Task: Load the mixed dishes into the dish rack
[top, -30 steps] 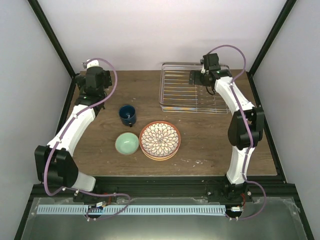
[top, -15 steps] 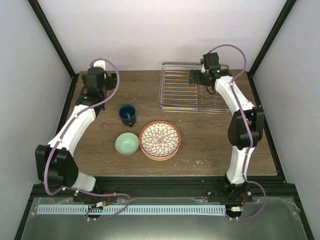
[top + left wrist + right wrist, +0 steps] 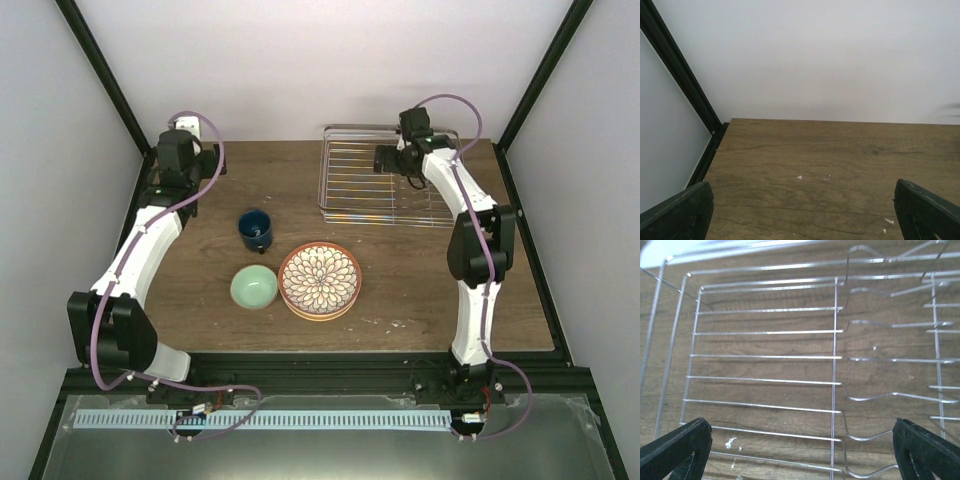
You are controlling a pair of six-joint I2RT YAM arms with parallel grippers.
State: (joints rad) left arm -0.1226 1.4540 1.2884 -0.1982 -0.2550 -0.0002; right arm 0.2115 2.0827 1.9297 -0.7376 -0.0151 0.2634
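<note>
Silver dish rack beneath right fingers

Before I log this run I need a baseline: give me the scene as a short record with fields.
dish rack: far right, no dishes in it
mug: upright, left of centre
bowl: just nearer than mug, apart
plates: stacked beside bowl, petal pattern on top
left gripper: open, empty, far left corner
right gripper: open, empty, over rack
</note>
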